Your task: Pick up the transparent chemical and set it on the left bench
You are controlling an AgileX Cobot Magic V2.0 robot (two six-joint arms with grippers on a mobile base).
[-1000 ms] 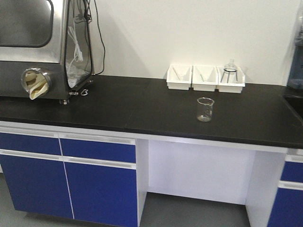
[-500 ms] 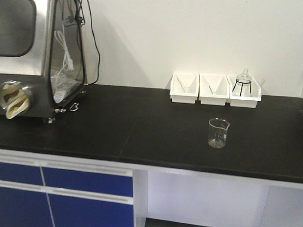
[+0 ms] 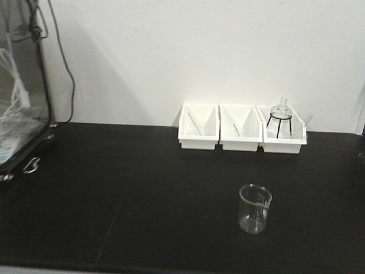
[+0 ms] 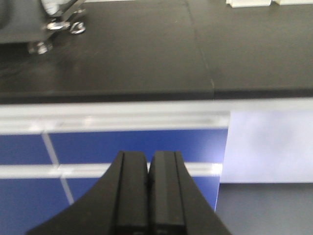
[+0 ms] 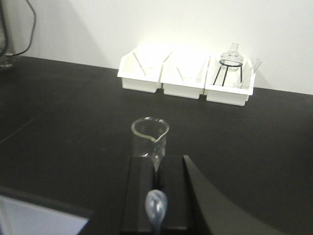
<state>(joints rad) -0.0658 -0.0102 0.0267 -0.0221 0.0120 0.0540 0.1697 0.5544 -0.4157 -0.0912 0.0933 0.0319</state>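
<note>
On my right wrist camera the slim clear plastic dropper (image 5: 156,204) shows its bluish-white bulb, rounded and slightly translucent, pointing back toward the lens. Its thin stem runs forward along the seam between the fingers. The right gripper (image 5: 157,159) is clamped on it, black flat-faced fingers pressed in from both sides. The dropper is held above the matte black worktop (image 3: 142,188), on the near side of the clear glass beaker (image 5: 150,137).

That beaker stands upright with its pouring lip toward me, directly ahead of the right fingertips and close to them. It sits between them and everything further back. Beyond the beaker and well apart from it, three white plastic bins (image 3: 240,144) stand in a row against the white wall (image 3: 199,51). The bins behind and left of the beaker each hold thin droppers leaning at an angle. The one behind and right of it holds a small glass flask (image 3: 280,106) on a black wire tripod (image 3: 278,123).

Far to the beaker's left I see a steel-framed clear-panelled cabinet (image 3: 17,97), with a black cable (image 3: 68,74) hanging beside it.

The left gripper (image 4: 148,155) is clenched on nothing, its ribbed black fingers touching. It faces the blue cabinet fronts (image 4: 137,144) below the worktop edge.
</note>
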